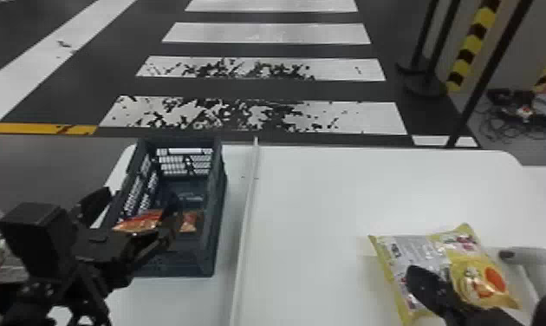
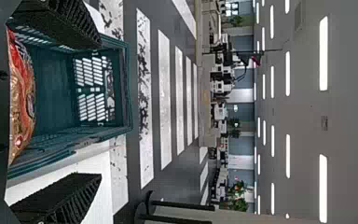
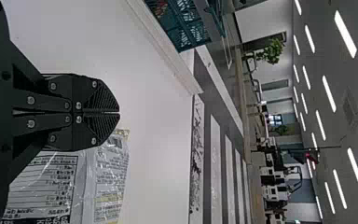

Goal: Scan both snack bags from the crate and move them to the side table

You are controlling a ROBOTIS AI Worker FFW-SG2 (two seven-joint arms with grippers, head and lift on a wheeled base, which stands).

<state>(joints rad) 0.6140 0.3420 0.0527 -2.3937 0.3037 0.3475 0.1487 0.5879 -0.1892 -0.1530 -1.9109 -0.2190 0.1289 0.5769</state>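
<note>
While the left gripper hangs spread wide at the near end of the crate, its arm angled in low, a red-orange snack bag lies inside. Well right of the crate, the right gripper, pinched together and empty, sits over the yellow snack bag, a handheld scanner beside it. Beneath crate and bag spreads a white table; beyond the crate runs a worn crosswalk.

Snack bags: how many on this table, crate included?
2: a red-orange bag in the teal plastic crate, a yellow-silver bag right on the white table. The crate may hide others.
</note>
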